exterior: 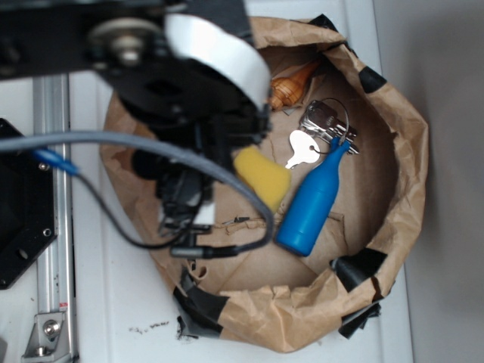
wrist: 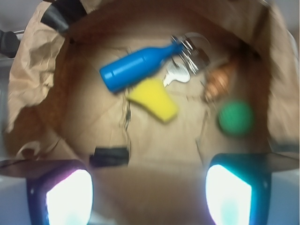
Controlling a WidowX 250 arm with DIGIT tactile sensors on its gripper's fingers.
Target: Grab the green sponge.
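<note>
One blue bottle [wrist: 136,68] against yellow object [wrist: 154,99]

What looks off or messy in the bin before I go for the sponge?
Nothing is spilled. The paper bin is crumpled and patched with black tape. The bottle lies on its side, touching the yellow object, with its neck at the keys. The gripper is open above.

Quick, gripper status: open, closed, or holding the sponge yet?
Gripper: open, holding nothing; the green sponge lies untouched in the paper bin.
</note>
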